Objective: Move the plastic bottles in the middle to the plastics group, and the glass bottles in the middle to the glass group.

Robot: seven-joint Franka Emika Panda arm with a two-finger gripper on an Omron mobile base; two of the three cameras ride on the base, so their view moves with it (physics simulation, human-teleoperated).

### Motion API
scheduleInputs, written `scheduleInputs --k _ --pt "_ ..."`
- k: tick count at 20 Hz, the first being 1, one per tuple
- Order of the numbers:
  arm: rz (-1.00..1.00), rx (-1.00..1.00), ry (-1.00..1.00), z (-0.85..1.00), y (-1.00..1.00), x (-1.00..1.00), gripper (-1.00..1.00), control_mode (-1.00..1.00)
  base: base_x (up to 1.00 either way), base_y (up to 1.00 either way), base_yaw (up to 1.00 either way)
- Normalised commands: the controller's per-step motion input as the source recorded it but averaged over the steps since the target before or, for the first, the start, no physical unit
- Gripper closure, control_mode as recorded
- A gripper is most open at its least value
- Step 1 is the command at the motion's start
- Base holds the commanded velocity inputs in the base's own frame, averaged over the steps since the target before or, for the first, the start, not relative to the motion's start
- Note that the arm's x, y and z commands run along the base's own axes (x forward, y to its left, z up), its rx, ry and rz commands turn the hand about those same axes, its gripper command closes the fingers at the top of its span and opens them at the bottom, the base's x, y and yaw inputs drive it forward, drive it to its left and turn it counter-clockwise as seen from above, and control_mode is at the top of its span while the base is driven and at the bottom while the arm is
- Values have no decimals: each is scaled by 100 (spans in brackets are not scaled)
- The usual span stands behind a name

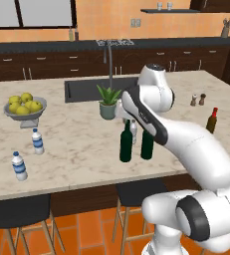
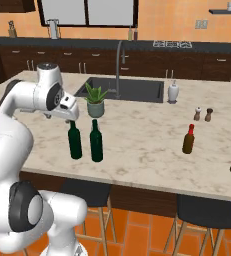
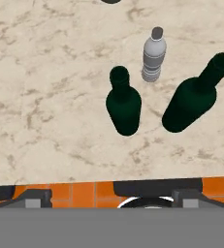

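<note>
Gripper (image 2: 69, 116), jaws apparently standing apart, is hovering above two green wine bottles (image 3: 124, 101) (image 3: 193, 94); grey plastic bottle (image 3: 153, 54) is standing just behind them.

Two green bottles (image 3: 124, 104) stood close together with a small grey bottle (image 3: 153, 55) just behind. Lots of bare counter (image 3: 45, 97) beside them.

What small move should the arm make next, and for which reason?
Probably lower the open gripper onto the nearer green wine bottle and centre on its neck. Both wine bottles and the small greyish bottle stand upright and unmoved in the middle of the counter, and nothing is held. This bottle lies most nearly under the hand.
</note>
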Motion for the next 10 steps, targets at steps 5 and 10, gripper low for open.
scheduleInputs --k 5,10 --pt "0 0 2 -12 -1 40 -100 -100 0 0 0" --pt "0 0 0 -19 -13 20 -100 -100 0 0 0"
